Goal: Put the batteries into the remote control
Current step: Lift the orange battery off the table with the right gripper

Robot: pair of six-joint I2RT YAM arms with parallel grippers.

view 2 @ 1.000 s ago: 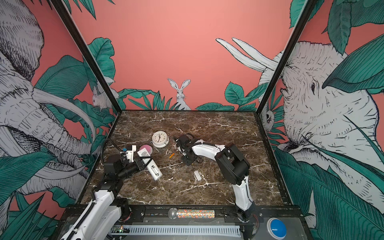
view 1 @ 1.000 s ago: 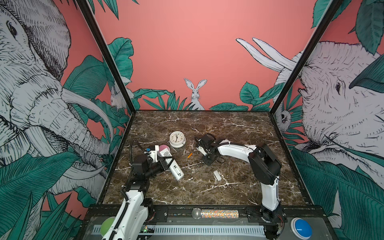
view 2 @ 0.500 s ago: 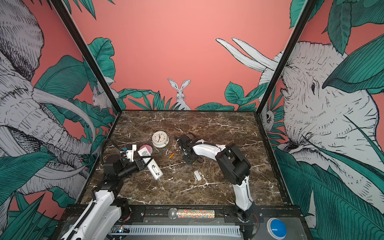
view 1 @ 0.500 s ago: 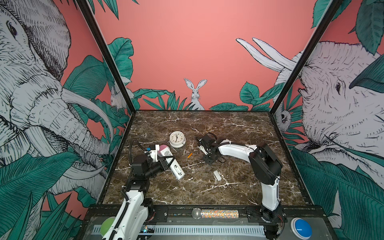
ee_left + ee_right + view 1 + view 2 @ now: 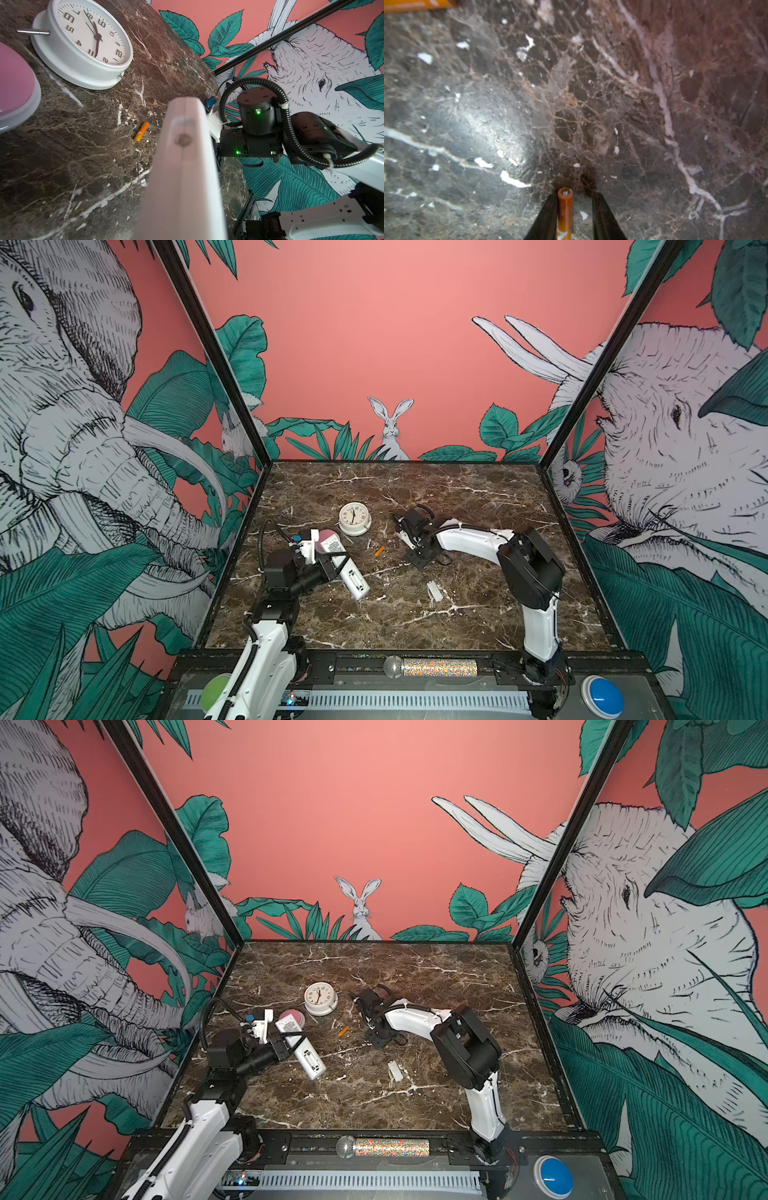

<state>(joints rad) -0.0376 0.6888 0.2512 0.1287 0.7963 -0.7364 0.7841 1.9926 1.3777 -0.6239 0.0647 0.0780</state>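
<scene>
The long white remote control (image 5: 348, 573), back up, sits clamped in the closed left fingers (image 5: 332, 562) at the tabletop's (image 5: 374, 622) eight o'clock. Two orange batteries: a loose battery (image 5: 379, 551) at its two o'clock, and a second battery (image 5: 565, 209), shown only by the right wrist, touching one of the parted right fingers (image 5: 548, 216). One clock (image 5: 354, 518) lies beyond.

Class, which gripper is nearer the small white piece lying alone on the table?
Right. The right gripper hangs just behind the white piece; the left gripper, clamped on the remote control, is well off toward the left arm's side.
</scene>
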